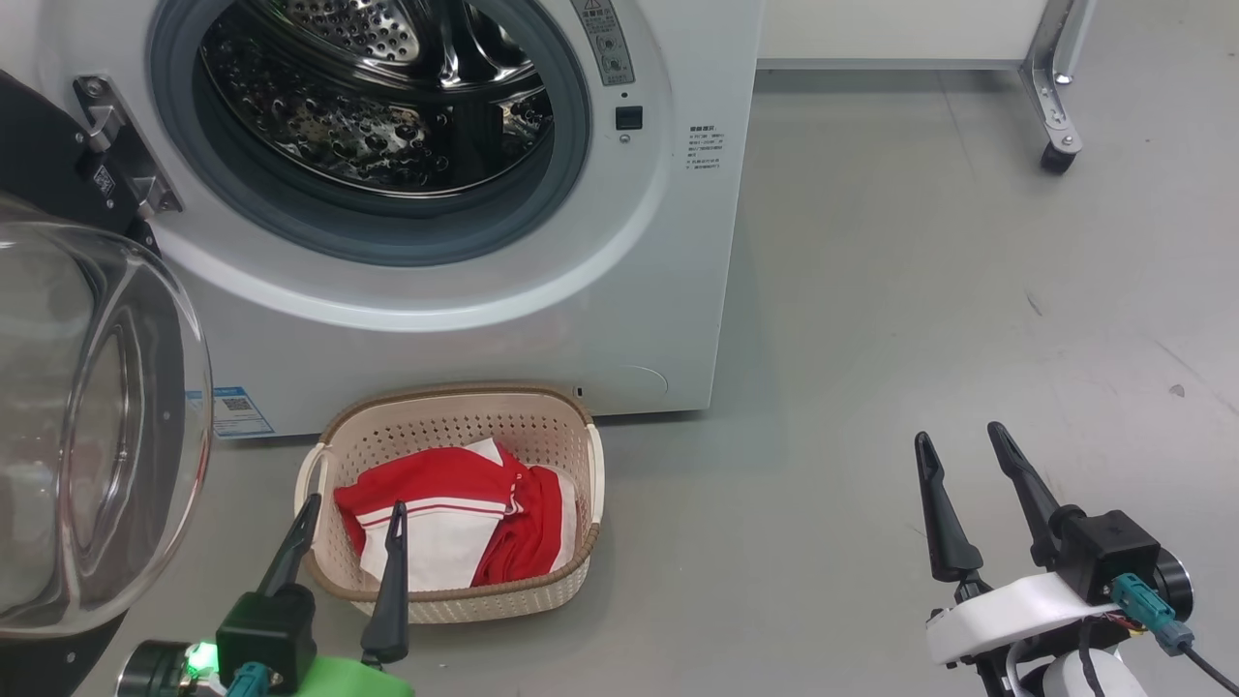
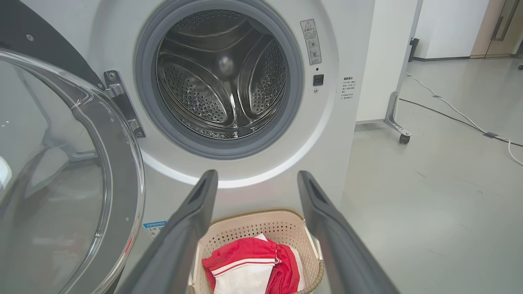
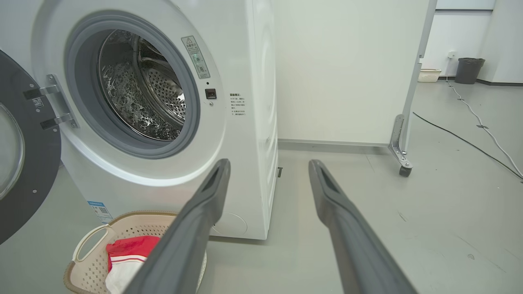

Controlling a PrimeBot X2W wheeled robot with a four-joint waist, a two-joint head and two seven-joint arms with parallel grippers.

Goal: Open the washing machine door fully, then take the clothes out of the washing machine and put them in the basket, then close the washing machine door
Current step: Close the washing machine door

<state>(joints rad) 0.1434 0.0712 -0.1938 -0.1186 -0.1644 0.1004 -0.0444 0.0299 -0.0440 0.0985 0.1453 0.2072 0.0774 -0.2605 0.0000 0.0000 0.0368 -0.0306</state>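
Hanging wide open on its hinges at the left of the scene, the washing machine door (image 1: 97, 426) shows its clear glass bowl bulging toward the near side, with the black rim behind it. The washing machine (image 1: 465, 319) stands at the far side with its round mouth uncovered, the grey seal ringing a shiny perforated steel drum (image 1: 377, 106).

The basket (image 1: 455, 426) sits on the grey floor (image 1: 871, 290) just in front of the machine, below the mouth and to the right of the door. The clothes (image 1: 445, 494) lie inside it, red with white panels and thin white stripes, bunched low against the perforated walls.

The left pincer (image 1: 354, 503) hovers at the near side of the basket, its two dark fingers apart with nothing between them and their tips pointing over the near rim toward the clothes. In its wrist view the fingers frame the basket and the machine's front. The right pincer (image 1: 959, 433) hangs well to the right over bare floor, fingers likewise spread and holding nothing, well apart from basket and machine.

At the far right a castor foot (image 1: 1055, 145) of a white panel stands beside the machine, and cables (image 2: 449, 108) trail over the floor beyond it
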